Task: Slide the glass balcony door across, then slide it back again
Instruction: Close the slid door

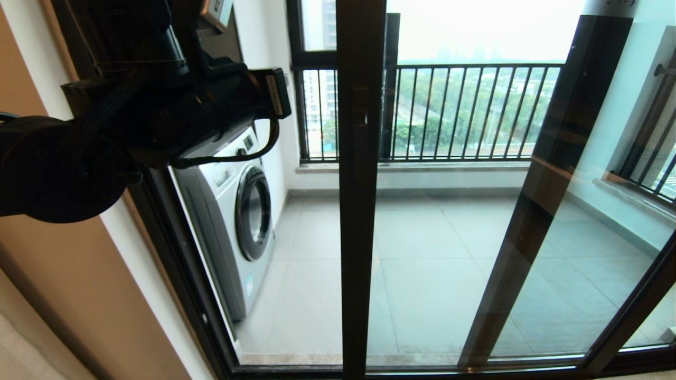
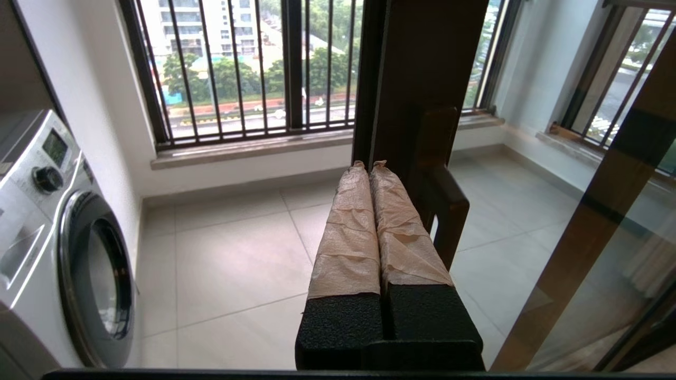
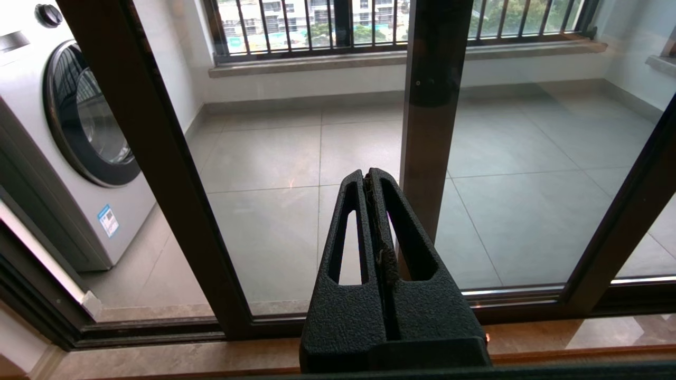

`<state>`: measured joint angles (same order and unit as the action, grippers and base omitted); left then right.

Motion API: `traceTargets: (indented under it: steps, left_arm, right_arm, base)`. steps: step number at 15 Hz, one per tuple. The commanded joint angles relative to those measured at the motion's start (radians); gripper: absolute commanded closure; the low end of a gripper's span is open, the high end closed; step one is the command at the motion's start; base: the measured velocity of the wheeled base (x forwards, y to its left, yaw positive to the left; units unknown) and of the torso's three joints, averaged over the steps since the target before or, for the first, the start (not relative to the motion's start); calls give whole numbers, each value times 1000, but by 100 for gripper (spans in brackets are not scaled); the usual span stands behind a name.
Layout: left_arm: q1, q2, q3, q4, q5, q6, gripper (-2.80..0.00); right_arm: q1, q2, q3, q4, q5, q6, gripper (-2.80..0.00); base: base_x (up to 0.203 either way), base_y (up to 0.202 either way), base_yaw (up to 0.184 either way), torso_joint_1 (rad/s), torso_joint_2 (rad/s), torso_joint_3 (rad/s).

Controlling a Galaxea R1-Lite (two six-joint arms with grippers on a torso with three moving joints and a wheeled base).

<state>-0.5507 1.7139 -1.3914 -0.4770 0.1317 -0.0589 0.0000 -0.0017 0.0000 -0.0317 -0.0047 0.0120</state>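
Left gripper (image 2: 369, 166): clenched, empty, tips at door's upright edge beside handle (image 2: 449, 211).
Right gripper (image 3: 369, 177): clenched, idle.
Glass balcony door (image 1: 360, 211): upright, long axis 12-to-6 o'clock.

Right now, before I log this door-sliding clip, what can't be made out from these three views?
- Head view: the left pincer's tips, hidden behind its own arm and wrist.
- Left wrist view: whether the shut left pincer touches the glass balcony door or its handle.
- Head view: the right pincer, outside the picture.
- All views: the door's top, cut off.
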Motion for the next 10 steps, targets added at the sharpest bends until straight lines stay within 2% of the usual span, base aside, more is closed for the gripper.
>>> traceTargets:
  steps: [1,5,10]
  left_arm:
    - [-34,126,-96,-2,2,1,0]
    - [-110,213,-172,-8,3,2,0]
    - [-206,240,-184,-8,1,41,0]
  right_arm:
    - [0,2,12,-1,0,0,0]
    - [0,2,12,-1,0,0,0]
    - [0,2,12,-1,0,0,0]
  base:
    - [0,0,0,0,0,0]
    - [0,0,0,0,0,0]
    - [0,0,0,0,0,0]
